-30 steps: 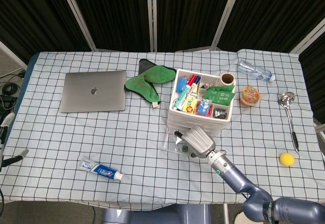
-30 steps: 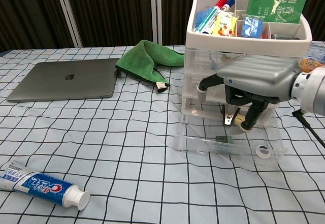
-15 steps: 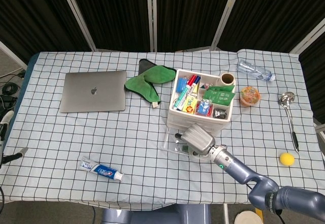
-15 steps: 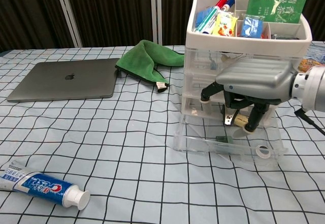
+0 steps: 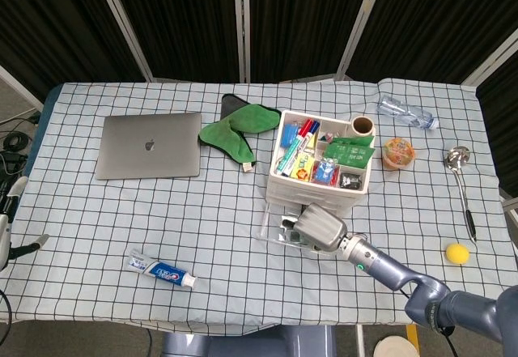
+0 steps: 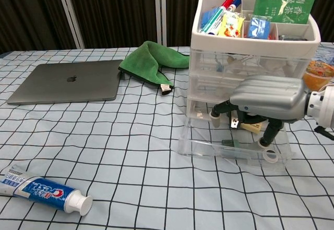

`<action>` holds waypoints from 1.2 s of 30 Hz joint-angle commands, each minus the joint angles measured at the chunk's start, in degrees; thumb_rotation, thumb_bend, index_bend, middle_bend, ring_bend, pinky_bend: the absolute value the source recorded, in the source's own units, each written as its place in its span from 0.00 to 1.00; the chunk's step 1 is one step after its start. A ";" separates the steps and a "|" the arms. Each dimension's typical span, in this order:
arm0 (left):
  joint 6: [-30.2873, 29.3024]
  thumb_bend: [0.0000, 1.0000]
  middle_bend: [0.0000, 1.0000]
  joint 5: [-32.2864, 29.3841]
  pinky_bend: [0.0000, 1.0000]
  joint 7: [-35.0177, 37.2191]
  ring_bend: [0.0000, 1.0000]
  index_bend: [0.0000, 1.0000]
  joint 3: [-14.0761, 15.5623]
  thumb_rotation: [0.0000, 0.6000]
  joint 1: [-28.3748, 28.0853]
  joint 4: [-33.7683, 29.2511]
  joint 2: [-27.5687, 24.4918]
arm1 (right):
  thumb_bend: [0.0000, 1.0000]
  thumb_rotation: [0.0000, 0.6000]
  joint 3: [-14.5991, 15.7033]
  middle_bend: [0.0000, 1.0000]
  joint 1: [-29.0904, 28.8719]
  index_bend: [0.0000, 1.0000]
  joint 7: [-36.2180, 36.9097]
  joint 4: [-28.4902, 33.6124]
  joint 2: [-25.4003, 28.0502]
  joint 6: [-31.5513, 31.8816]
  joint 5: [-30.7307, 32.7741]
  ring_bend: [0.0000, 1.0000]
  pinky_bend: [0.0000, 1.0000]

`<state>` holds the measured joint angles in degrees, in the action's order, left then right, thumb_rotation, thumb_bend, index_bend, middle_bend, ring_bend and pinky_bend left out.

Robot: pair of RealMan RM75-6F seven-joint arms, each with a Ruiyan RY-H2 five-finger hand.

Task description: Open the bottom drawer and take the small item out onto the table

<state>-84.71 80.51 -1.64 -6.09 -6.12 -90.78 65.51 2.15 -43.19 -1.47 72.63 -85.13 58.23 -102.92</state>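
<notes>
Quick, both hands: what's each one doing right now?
Right hand: fingers spread down into the open bottom drawer, nothing visibly held.
Left hand: barely showing at the frame edge, cannot tell.

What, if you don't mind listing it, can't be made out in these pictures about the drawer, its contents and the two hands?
- Small item in the open bottom drawer: chest view, the right hand hangs over it; whether the fingers touch it is unclear.
- Drawer contents: head view, too small and covered by the right hand.
- Left hand: head view, cut off by the left edge; absent from chest view.
</notes>
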 commanded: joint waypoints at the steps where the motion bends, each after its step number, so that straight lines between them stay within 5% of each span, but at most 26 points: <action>1: -0.09 0.02 0.00 0.03 0.00 -0.07 0.00 0.00 0.01 1.00 0.02 -0.05 0.03 | 0.00 1.00 0.78 1.00 0.00 0.38 1.34 -1.78 -0.92 1.12 -0.91 1.00 0.84; 36: -0.31 0.03 0.00 0.04 0.00 -0.58 0.00 0.00 0.01 1.00 -0.11 -0.18 0.58 | 0.00 1.00 5.65 1.00 -2.56 0.40 8.72 -13.65 -7.89 6.05 -5.97 1.00 0.84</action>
<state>-85.02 80.55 -2.22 -6.07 -6.22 -90.96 66.09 7.72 -45.68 7.24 59.07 -92.94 64.22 -108.80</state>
